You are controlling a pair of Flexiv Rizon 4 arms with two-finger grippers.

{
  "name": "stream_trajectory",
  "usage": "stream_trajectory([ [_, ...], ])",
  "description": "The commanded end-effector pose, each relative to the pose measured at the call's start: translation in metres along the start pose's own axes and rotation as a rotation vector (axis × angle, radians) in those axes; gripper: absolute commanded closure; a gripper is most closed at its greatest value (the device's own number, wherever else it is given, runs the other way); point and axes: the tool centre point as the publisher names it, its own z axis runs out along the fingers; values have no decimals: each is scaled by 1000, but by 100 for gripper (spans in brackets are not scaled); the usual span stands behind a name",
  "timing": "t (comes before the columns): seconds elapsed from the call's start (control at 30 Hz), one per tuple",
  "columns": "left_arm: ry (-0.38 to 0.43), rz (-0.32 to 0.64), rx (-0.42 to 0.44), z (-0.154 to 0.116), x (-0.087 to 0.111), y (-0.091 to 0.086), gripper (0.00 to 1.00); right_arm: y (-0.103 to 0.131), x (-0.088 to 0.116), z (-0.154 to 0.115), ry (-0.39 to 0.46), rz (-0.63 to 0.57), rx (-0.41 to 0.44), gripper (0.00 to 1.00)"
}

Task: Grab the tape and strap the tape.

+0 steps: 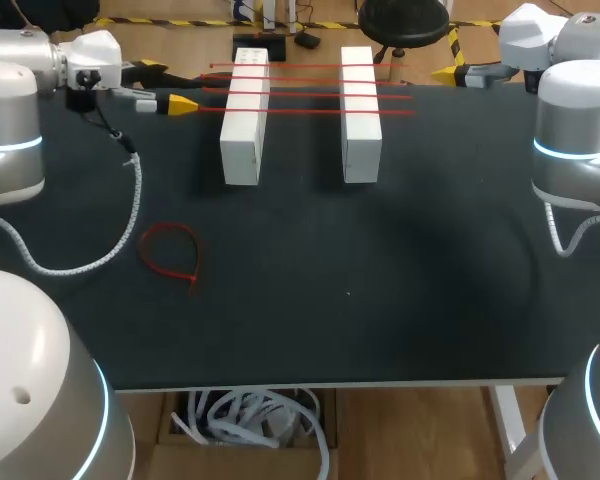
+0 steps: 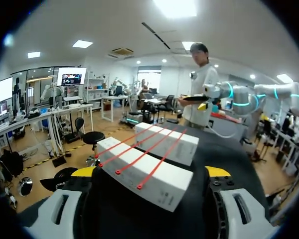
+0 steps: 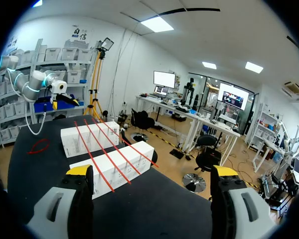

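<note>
Red straps (image 1: 305, 110) across two white blocks (image 1: 243, 140) — black tabletop (image 1: 380, 300).

Black counter (image 1: 380, 300) on a wood floor (image 1: 430, 430); white walls (image 3: 134, 64), ceiling light panels (image 3: 157, 23), desks (image 3: 162, 103) and shelves (image 3: 65, 55) beyond.

I am holding my left arm (image 1: 15, 120) over the table's far left corner, with my left gripper (image 2: 149, 172) pointing along the far edge toward the right side. Its fingers (image 2: 82, 172) are standing spread wide apart. I am keeping my right arm (image 1: 575, 140) at the far right corner, my right gripper (image 3: 152, 170) facing left across the table, its yellow tips likewise gaping wide.
</note>
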Motion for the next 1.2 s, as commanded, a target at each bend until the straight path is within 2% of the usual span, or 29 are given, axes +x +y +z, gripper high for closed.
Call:
stream_trajectory([
  [0.03,39,7,12,3,-5,3,67,0,0,0,0,0,0,0],
  [0.1,47,10,16,4,-6,4,65,0,0,0,0,0,0,0],
  [0.23,58,15,27,6,-7,7,72,0,0,0,0,0,0,0],
  [0.37,74,14,33,6,-9,9,65,0,0,0,0,0,0,0],
  [0.93,151,25,20,22,-12,29,68,0,0,0,0,0,0,0],
  [1.2,197,28,51,30,-13,29,65,0,0,0,0,0,0,0],
])
